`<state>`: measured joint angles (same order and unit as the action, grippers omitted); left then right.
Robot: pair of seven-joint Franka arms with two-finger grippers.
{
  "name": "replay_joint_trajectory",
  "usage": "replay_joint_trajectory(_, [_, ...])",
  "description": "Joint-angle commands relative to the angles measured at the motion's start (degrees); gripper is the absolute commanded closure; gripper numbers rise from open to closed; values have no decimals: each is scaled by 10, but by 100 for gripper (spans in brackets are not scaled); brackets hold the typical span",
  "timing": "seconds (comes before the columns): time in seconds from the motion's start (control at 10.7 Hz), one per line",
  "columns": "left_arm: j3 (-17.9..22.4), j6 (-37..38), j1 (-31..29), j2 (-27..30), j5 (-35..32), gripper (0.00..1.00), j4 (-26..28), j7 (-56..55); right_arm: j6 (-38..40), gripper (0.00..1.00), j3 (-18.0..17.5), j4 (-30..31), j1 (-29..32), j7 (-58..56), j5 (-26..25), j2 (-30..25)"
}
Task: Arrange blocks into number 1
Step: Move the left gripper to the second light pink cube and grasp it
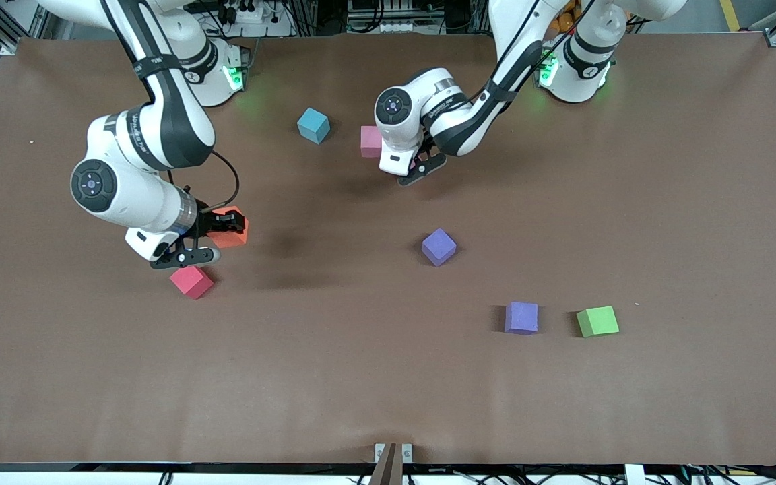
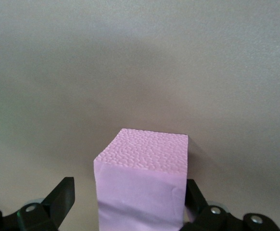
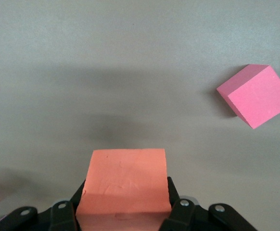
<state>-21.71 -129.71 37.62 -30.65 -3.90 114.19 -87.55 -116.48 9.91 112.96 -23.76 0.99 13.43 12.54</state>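
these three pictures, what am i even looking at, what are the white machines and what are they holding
Two white robot arms work at a brown table; the wide picture looks down from across it. The other two come from cameras on each arm's wrist. The right pincer is shut on an orange block, up over the table beside a red block. The left pincer stands open around a pink block, not gripping it. Another pink block, a light blue cube, two purple blocks and a green cube lie scattered.
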Motion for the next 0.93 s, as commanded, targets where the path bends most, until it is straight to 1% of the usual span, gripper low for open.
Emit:
replay_joint_trajectory(0.0, [-2, 1, 1, -4, 7, 6, -4, 6, 9, 55, -3, -5, 6, 7, 8, -5])
replay_joint_trajectory(0.09, [-2, -1, 1, -4, 6, 49, -5, 12, 9, 55, -3, -5, 6, 7, 8, -5])
replay_joint_trajectory(0.19, [-2, -2, 0, -3, 6, 95, -9, 20, 9, 55, -3, -5, 6, 8, 8, -5])
replay_joint_trajectory(0.28, [-2, -2, 0, 0, 5, 100, -12, 34, 9, 55, -3, -5, 6, 9, 8, -4])
replay_joint_trajectory(0.47, [-9, 2, 0, 18, 1, 100, -25, 92, 9, 55, -3, -5, 6, 15, 8, -4])
replay_joint_trajectory(0.56, [-10, 5, -1, 27, -12, 100, -35, 126, 9, 55, -3, -5, 6, 16, 8, -4])
replay_joint_trajectory(0.75, [-11, 24, 2, 23, -45, 100, -73, 151, 9, 55, -4, -4, 6, 23, 9, -6])
replay_joint_trajectory(0.84, [-11, 24, 6, 18, -48, 100, -83, 166, 9, 55, -4, -4, 3, 47, 9, -7])
